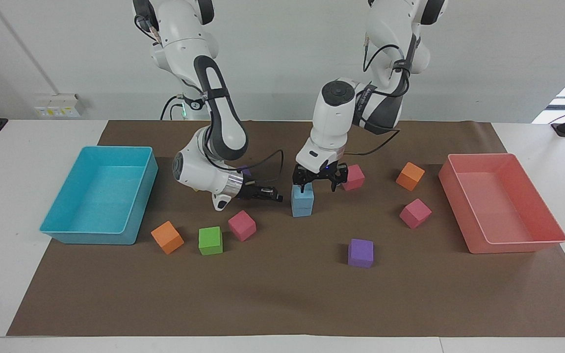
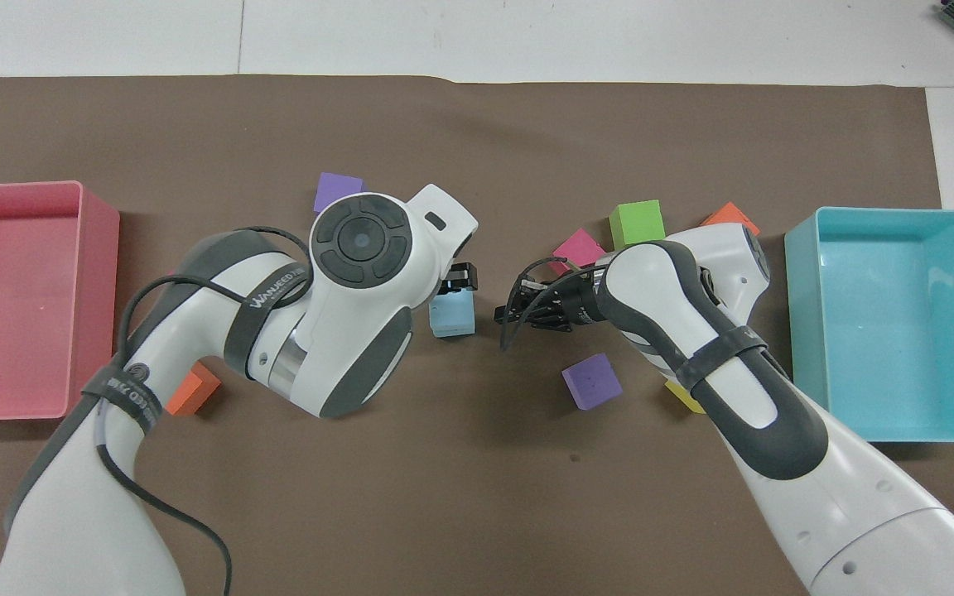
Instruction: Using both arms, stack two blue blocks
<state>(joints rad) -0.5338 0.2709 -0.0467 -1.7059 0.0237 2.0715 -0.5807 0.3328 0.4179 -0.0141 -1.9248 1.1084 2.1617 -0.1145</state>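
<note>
The two blue blocks stand stacked mid-table, the upper block [image 1: 302, 194] squarely on the lower block [image 1: 302, 211]. From overhead only the top block [image 2: 452, 314] shows. My left gripper [image 1: 319, 183] is open and empty. It hangs just above the stack's top, shifted slightly toward the left arm's end, and touches neither block. In the overhead view one left fingertip [image 2: 462, 277] peeks out from under the wrist. My right gripper [image 1: 273, 195] is low over the mat beside the stack, pointing at it with a small gap; it also shows overhead [image 2: 518, 310].
A cyan tray [image 1: 141, 189] is at the right arm's end and a pink tray [image 1: 469, 230] at the left arm's end. Loose cubes lie around: pink [image 1: 242, 225] [image 1: 352, 177] [image 1: 415, 213], orange [image 1: 167, 237] [image 1: 410, 176], green [image 1: 210, 240], purple [image 1: 360, 253] [image 2: 593, 381].
</note>
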